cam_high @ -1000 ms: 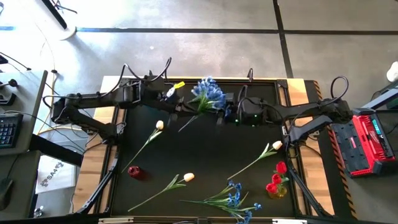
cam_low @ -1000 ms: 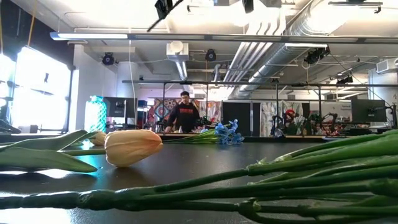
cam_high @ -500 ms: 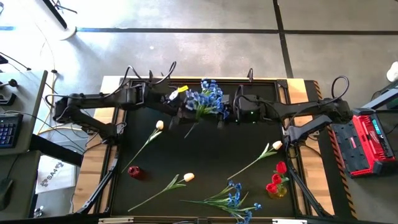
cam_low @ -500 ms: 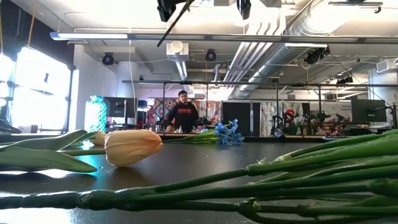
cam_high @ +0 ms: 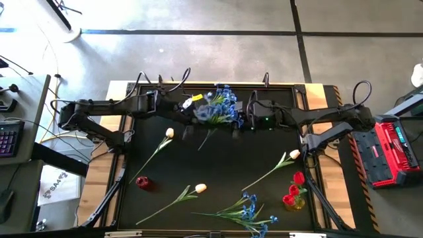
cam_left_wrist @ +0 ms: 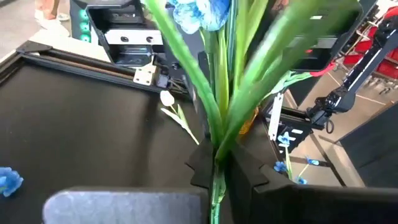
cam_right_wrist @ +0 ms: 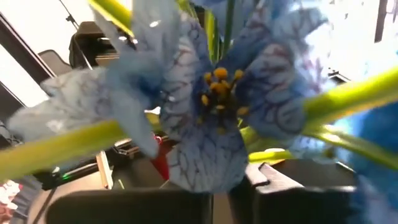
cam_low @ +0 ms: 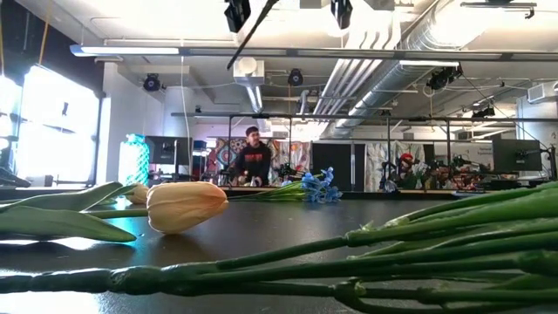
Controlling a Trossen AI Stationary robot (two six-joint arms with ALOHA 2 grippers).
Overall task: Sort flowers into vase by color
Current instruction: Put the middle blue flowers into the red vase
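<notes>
Two grippers met over the far middle of the black bench (cam_high: 218,165), both at one spray of blue blossoms (cam_high: 218,108) held up in the air. The left gripper (cam_high: 192,114) was clamped on the spray's green stem, which the left wrist view showed pinched between its dark fingers (cam_left_wrist: 202,165), with leaves and a blue bloom rising beyond them. The right gripper (cam_high: 239,118) sat just beside the blossom head on its other side, its fingers drawn together; its wrist view was filled with blue petals and green stalks pressed close, and whether it actually gripped the spray could not be told. In the low view the stem (cam_low: 253,33) slanted down between the two grippers near the ceiling line. Another blue spray lay on the bench at its far edge, beneath the grippers; the other flowers lay nearer the front edge, well apart from both grippers: a cream tulip (cam_high: 168,133) below the left gripper, a second cream tulip (cam_high: 200,188) toward the front middle, a third (cam_high: 293,155) below the right gripper, and a third blue spray (cam_high: 250,213) at the front edge. A small red vase (cam_high: 142,182) stood on the left gripper's side, and red tulips (cam_high: 295,188) stood in a yellow vase (cam_high: 297,202) on the right gripper's side. A person (cam_low: 254,161) stood in the room beyond.
</notes>
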